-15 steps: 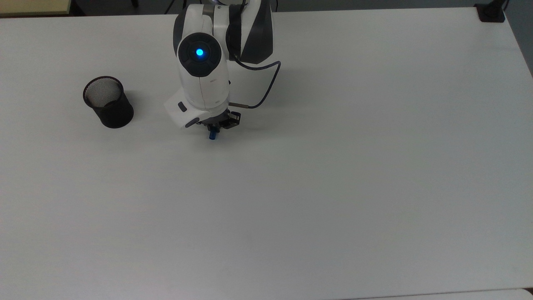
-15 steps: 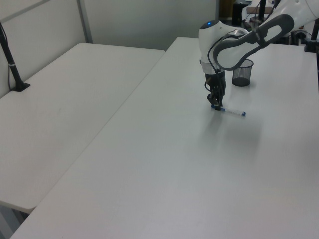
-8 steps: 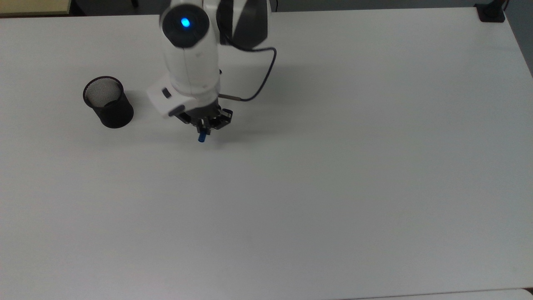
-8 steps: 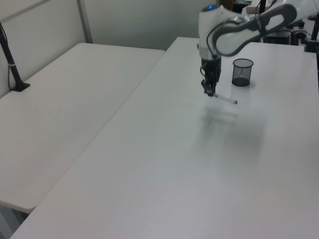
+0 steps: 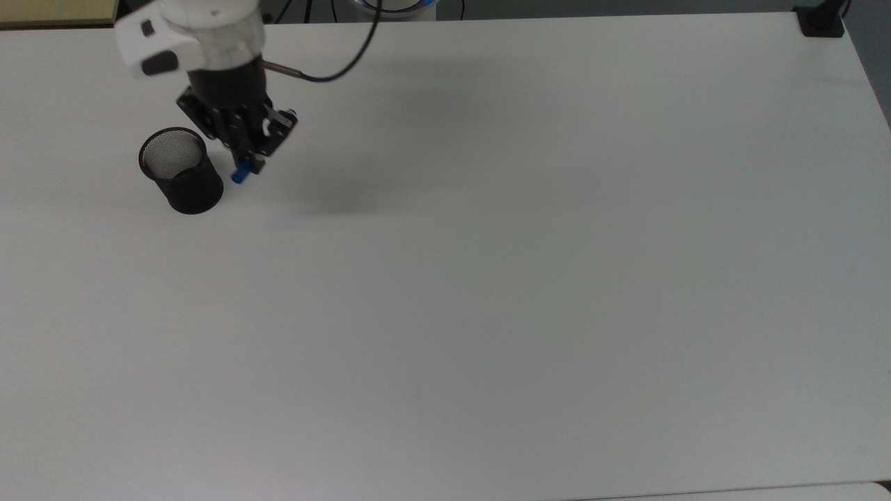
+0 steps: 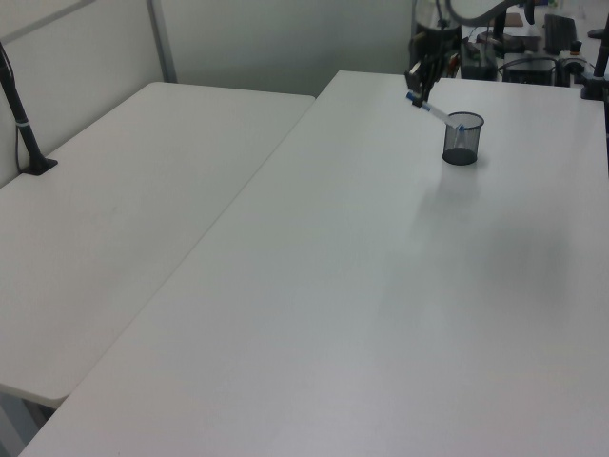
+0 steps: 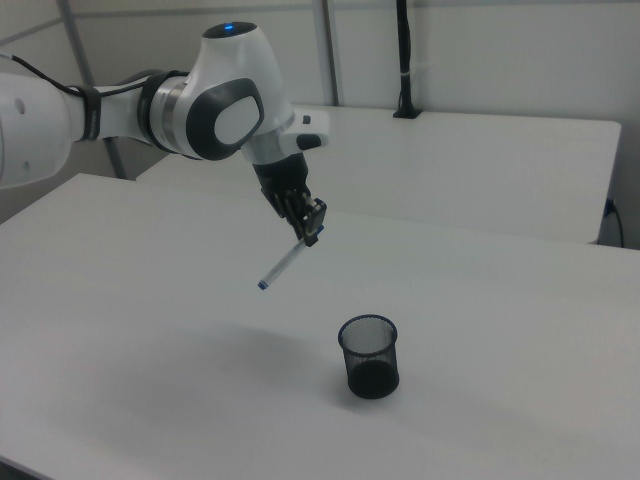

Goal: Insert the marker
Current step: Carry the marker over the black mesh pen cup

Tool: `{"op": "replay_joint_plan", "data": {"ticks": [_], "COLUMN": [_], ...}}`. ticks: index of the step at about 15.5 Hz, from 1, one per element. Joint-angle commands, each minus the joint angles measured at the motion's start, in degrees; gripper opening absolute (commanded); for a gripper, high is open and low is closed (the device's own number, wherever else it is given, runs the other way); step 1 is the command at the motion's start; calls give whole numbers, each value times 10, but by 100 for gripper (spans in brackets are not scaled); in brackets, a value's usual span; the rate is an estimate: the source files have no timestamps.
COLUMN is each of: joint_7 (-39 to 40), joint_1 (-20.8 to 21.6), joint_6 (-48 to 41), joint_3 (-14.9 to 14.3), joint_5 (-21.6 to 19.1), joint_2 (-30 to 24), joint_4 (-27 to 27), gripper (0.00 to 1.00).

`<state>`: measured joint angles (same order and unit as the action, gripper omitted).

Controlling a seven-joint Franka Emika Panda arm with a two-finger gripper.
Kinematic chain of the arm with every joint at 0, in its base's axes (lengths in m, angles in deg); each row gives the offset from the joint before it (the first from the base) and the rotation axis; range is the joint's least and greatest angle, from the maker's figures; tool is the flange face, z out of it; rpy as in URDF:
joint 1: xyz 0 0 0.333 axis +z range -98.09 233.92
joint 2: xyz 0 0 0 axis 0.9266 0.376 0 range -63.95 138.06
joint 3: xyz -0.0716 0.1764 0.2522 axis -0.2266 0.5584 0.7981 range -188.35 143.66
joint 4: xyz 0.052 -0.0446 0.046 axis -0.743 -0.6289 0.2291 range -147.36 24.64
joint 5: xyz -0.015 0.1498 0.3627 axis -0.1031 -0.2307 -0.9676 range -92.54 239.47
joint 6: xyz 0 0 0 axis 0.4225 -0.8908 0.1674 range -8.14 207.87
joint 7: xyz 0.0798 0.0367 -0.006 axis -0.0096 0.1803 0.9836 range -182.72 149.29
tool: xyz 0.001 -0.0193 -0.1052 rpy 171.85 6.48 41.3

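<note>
In the top view, going from its left, the black mesh cup (image 5: 181,170) stands upright on the white surface (image 5: 529,278), open mouth up and nothing in it. Just to its right my end effector (image 5: 245,158) hangs above the surface, shut on the marker (image 5: 241,175) near its blue-capped end.

A second ago I was well to the top view's right of the cup, low, with the marker just off the surface. Since then I have lifted and swung across, so the marker is now in the air close beside the cup. I judge the carry nearly done; what remains is lining the tail over the mouth and letting it down.

In the right view the marker (image 7: 284,267) slants down and to the right view's left from my end effector (image 7: 308,232), its small blue tail lowest, above the cup (image 7: 368,356) and off to the right view's left of it. In the left view its tail end (image 6: 459,125) overlaps the cup's rim (image 6: 463,119), though I cannot tell whether they touch.

My arm reaches out with the wrist tilted, so the end effector points down at a slant rather than straight. The marker is tilted, not upright; I would expect to level it more steeply before lowering.
</note>
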<state>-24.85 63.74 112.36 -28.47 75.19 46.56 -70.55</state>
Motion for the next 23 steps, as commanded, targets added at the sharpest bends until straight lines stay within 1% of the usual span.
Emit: {"op": "replay_joint_plan", "data": {"ticks": [1,2,3,4,7,9,11,14,16,19,23], "joint_7": [2,3,4,6,45,62,87,90,92,121,126], "joint_1": [-28,-37,-47,-57,-82,-98,-105,-110,-122,-132,-140], "joint_6": [127,196,234,255,287,341,353,354,355,355,355], "joint_3": [2,2,2,2,2,2,2,2,2,2,2], "joint_5": [-2,-1,-1,-1,-1,-1,-1,-1,0,0,0], "joint_2": [-59,-62,-62,-61,-59,-51,-41,-33,-32,-31,-25], "joint_4": [-106,-135,-145,-150,-159,-172,-175,-174,-174,-174,-175], "gripper": [10,10,10,10,10,10,10,10,10,10,10]}}
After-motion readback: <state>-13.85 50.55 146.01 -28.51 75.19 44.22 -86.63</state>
